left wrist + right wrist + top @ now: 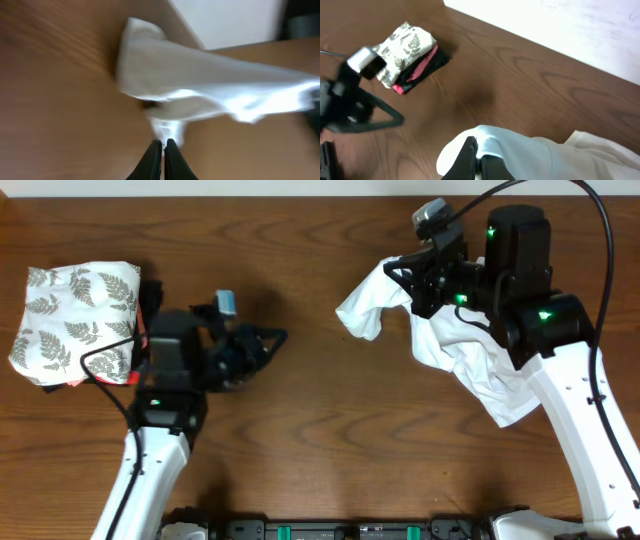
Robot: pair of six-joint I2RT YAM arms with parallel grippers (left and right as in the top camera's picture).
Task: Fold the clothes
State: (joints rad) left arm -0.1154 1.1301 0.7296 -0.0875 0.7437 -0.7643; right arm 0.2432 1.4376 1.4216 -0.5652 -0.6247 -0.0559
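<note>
Right wrist: T-shirt [535, 152] pinched between fingers [468, 156].

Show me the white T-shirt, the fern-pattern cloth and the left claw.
white T-shirt [472, 372]: overhead view, on its crumpled middle part.
fern-pattern cloth [75, 315]: overhead view, on the middle of its top face.
left claw [163, 145]: left wrist view, between its closed fingertips.

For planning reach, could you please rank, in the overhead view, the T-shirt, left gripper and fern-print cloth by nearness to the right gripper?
1. T-shirt: shut in the jaws of the right gripper, right side.
2. Left gripper: left of centre.
3. Fern-print cloth: far left.
</note>
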